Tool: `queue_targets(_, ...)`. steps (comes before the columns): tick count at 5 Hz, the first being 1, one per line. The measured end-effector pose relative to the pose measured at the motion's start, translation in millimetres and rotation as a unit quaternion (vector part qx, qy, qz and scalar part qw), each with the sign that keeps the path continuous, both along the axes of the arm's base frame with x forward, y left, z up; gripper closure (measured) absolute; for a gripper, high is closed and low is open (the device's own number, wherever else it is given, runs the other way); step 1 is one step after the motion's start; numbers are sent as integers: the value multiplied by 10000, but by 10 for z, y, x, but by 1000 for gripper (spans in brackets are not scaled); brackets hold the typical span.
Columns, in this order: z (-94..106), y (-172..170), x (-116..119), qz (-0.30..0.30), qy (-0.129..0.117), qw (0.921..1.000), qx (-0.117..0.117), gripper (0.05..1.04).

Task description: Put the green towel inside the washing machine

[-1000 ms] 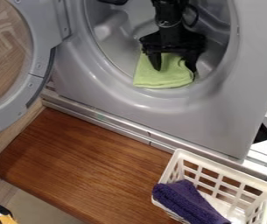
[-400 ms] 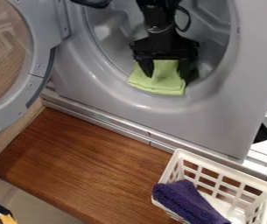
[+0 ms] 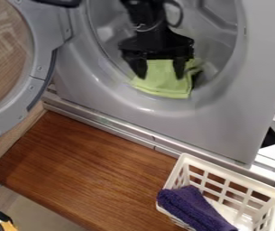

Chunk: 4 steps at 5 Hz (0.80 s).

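The green towel [image 3: 167, 83] lies creased at the lower mouth of the washing machine [image 3: 208, 122], its near edge draped over the inner rim of the round opening, as I watch through the fixed camera. The black claw [image 3: 161, 77] hangs over it from the top of the view, its two fingers spread apart, one toward each side of the cloth, with pale green fabric showing between them and a fold showing beyond the right-hand finger. Compared with the frame a moment ago, I have brought the claw toward the left of the view; the towel has barely moved, and more of it shows past that right-hand finger. Since the first frame, the cloth itself has slid slightly left along the opening. The left wall of the opening now stands near the claw, while a wider stretch of the grey drum [image 3: 215, 45] lies between the claw and the right wall. Just under the fingertips, the lower rim curves across, the closest edge to my work. The round door [image 3: 40, 67] stands swung open at left, its hinge side beside the opening. Below the machine runs a brown wooden board [image 3: 97, 167], and at lower right, well apart from the claw, sits a white basket [image 3: 224, 171] with a purple towel [image 3: 194, 207] slumped over its near left side.
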<state>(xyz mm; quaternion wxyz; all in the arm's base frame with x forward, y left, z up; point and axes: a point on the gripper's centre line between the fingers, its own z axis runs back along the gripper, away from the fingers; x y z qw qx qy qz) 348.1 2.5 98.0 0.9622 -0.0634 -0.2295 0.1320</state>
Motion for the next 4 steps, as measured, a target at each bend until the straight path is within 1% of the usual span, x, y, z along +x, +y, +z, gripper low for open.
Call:
queue_targets(1, 76, 117, -247, -58, 183, 9998, -56, 84)
queue_targets(2, 32, 213, -483, -53, 650, 9979, 56, 84)
queue_targets(3, -96, 256, -718, -131, 1048, 9944, 66, 84)
queue_targets(4, -167, 306, -833, -163, 1340, 9906, 242, 84)
